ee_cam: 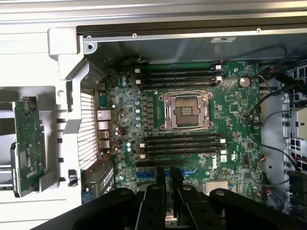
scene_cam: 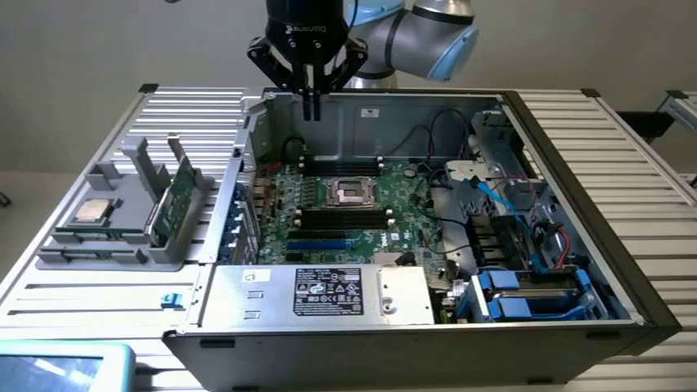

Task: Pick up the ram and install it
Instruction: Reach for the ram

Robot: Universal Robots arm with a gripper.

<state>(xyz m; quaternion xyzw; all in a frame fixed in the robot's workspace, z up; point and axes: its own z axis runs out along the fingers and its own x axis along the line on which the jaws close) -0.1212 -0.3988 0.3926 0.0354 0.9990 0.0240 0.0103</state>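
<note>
Hovering above the inside of the open computer case (scene_cam: 566,204) in the exterior view, the gripper (scene_cam: 312,104) is carrying nothing, its fingers standing only slightly parted. The ram (scene_cam: 175,202) is standing upright in the grey holder (scene_cam: 104,249) on the exterior view's left, well apart. In the wrist view the ram (ee_cam: 29,143) is sitting outside the case wall, off the motherboard (ee_cam: 230,110). By my judgement the pick-up is not yet begun, and a grasp is calling for wider jaws straddling its thin edge.

The exterior camera stands well off from the gripper (scene_cam: 312,103), across the case (scene_cam: 436,351) from it, looking down aslant. The wrist camera looks down along the gripper, nearer; both see the board (scene_cam: 406,214) beneath it.
</note>
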